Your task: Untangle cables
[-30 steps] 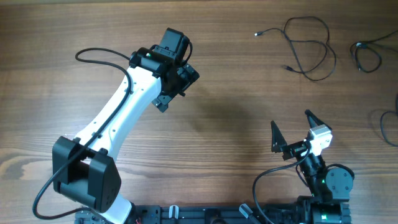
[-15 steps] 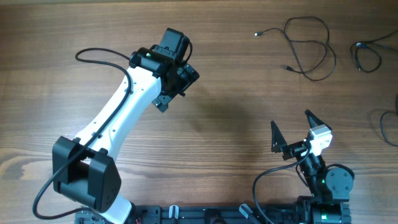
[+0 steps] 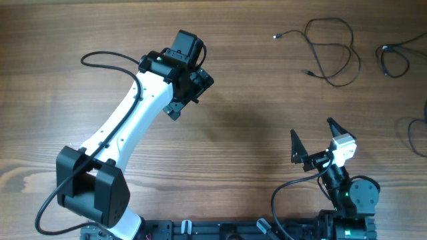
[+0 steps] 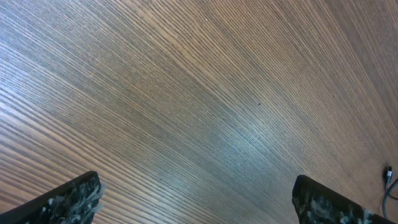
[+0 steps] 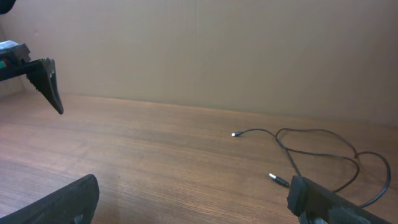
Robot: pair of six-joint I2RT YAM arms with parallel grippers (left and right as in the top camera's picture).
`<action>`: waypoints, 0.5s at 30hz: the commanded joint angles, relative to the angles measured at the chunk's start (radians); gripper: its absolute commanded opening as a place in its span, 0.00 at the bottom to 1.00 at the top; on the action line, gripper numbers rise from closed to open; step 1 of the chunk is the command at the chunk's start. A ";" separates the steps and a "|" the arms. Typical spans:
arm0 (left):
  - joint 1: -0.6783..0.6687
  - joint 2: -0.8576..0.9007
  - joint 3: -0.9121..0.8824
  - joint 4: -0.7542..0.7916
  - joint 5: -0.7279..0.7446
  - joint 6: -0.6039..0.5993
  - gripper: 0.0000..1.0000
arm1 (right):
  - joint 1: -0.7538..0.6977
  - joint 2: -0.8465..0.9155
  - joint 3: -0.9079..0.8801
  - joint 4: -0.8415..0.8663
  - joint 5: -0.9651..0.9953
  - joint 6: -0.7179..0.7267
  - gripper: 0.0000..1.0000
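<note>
Three separate thin black cables lie on the wooden table at the far right in the overhead view: a long looped one with plug ends, a small loop at the right edge, and a curved piece lower down. My left gripper hovers open over bare wood at centre left, far from them. The right gripper stands open near the front right, below the long cable. In the right wrist view that cable lies ahead, its plug just beside my right fingertip.
The left arm's thick black lead arcs beside the white arm. One left finger shows at upper left in the right wrist view. A bit of cable peeks in at the left wrist view's right edge. A pale wall backs the table.
</note>
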 commanded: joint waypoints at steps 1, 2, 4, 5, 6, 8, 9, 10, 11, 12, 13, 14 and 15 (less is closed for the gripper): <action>-0.001 0.008 -0.001 -0.001 0.000 0.016 1.00 | 0.006 -0.011 -0.001 0.005 0.018 0.003 1.00; -0.001 0.008 -0.001 0.000 0.000 0.016 1.00 | 0.006 -0.011 -0.001 0.005 0.018 0.003 1.00; -0.001 0.008 -0.001 0.000 0.000 0.016 1.00 | 0.006 -0.011 -0.001 0.005 0.018 0.003 1.00; -0.001 0.008 -0.001 0.000 0.000 0.016 1.00 | 0.006 -0.011 -0.001 0.005 0.018 0.002 1.00; -0.001 0.008 -0.001 0.000 0.000 0.016 1.00 | 0.006 -0.011 -0.001 0.005 0.018 0.003 0.99; -0.001 0.008 -0.001 0.001 -0.001 0.016 1.00 | 0.006 -0.011 -0.001 0.005 0.018 0.002 1.00; 0.000 0.008 -0.001 0.005 0.000 0.016 1.00 | 0.006 -0.011 -0.001 0.005 0.018 0.003 1.00; 0.000 0.008 -0.001 0.012 -0.001 0.016 1.00 | 0.006 -0.011 -0.001 0.005 0.018 0.003 1.00; -0.001 0.008 -0.001 0.014 0.000 0.016 1.00 | 0.006 -0.011 -0.001 0.005 0.018 0.003 1.00; -0.001 0.008 -0.001 0.016 0.003 0.013 1.00 | 0.006 -0.011 -0.001 0.005 0.018 0.003 0.99; -0.002 0.008 -0.001 0.019 0.006 0.012 1.00 | 0.006 -0.011 -0.001 0.005 0.018 0.003 1.00; -0.003 0.008 -0.001 0.019 0.002 0.013 1.00 | 0.006 -0.011 -0.001 0.005 0.018 0.003 1.00; -0.003 0.008 -0.001 0.019 -0.001 0.013 1.00 | 0.006 -0.011 -0.001 0.005 0.018 0.003 1.00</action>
